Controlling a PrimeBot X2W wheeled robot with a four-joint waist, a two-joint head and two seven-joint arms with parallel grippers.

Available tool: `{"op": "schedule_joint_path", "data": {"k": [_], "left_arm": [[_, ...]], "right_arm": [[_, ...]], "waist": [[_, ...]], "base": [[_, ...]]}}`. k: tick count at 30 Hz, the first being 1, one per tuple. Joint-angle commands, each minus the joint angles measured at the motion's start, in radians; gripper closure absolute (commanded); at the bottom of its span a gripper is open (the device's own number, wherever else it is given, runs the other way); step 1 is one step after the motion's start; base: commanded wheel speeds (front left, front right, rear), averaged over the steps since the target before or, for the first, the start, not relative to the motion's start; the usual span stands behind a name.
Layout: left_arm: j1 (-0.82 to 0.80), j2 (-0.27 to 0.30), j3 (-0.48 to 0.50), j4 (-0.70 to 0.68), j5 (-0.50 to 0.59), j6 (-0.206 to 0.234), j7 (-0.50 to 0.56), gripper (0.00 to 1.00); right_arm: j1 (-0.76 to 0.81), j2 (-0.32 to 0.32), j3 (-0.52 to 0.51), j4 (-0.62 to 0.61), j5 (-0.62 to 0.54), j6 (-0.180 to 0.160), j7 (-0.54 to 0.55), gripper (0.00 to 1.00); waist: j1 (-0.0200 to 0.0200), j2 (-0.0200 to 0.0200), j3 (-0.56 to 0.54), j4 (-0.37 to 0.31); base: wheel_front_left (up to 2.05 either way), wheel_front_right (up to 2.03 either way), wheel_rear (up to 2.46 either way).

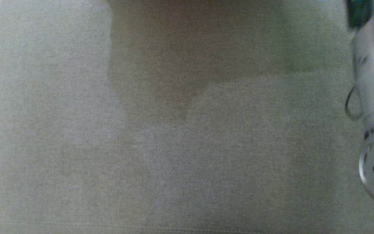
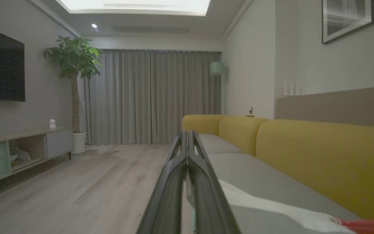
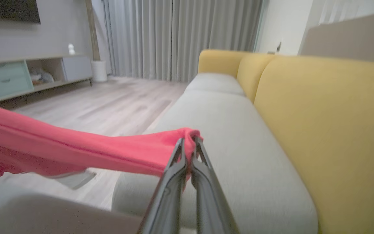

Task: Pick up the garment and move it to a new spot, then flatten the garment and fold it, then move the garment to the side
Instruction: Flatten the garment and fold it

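Seen from the head, the grey seat of the sofa point(image 1: 206, 162) lies close below, with a darker shadow across its far half. A pale, blurred forearm point(image 1: 373, 97) runs down the right edge.

Along the left wrist, the left gripper point(image 2: 187, 134) has its two fingers pressed flat together with the white part of the garment pinched between them. It points down the room toward the curtain point(image 2: 151, 97). The floor point(image 2: 93, 182) spreads to its left, with a cabinet point(image 2: 28, 146), a plant point(image 2: 73, 61) and a TV point(image 2: 0, 65) along the left wall. On the right rises the sofa's yellow back. Above the near seat stretches this white part point(image 2: 271, 203), and beside it, at the corner, is some of the garment's red part.

Along the right wrist, the right gripper point(image 3: 188, 140) is clamped on a bunched edge of the pink-red garment point(image 3: 76, 146). The garment stretches taut from the tips away to the left, lifted off the seat, in the air over the sofa's near end and the floor.
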Motion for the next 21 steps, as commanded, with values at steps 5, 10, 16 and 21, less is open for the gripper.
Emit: {"op": "schedule_joint_path", "data": {"k": [5, 10, 16, 21], "left_arm": [[0.201, 0.064, -0.099, -0.039, -0.031, 0.002, -0.019, 1.00], [0.397, 0.087, -0.183, -0.092, -0.040, 0.002, -0.023, 1.00], [0.583, 0.143, -0.260, -0.191, -0.018, 0.002, -0.024, 1.00], [0.705, 0.204, -0.309, -0.255, 0.000, 0.005, -0.007, 1.00]], "right_arm": [[0.117, -0.020, 0.067, 0.136, -0.001, 0.007, 0.022, 1.00], [0.204, -0.062, 0.128, 0.244, 0.014, 0.007, 0.082, 1.00], [0.286, -0.110, 0.209, 0.280, 0.079, 0.007, 0.165, 1.00], [0.364, -0.100, 0.317, 0.288, 0.187, 0.007, 0.254, 1.00]], "waist": [[0.0001, 0.0000, -0.037, 0.022], [0.0001, 0.0000, -0.084, 0.035], [0.0001, 0.0000, -0.164, 0.046], [0.0001, 0.0000, -0.241, 0.044]], "base": [[0.00, 0.00, 0.00], [0.00, 0.00, 0.00], [0.00, 0.00, 0.00], [0.00, 0.00, 0.00]]}}
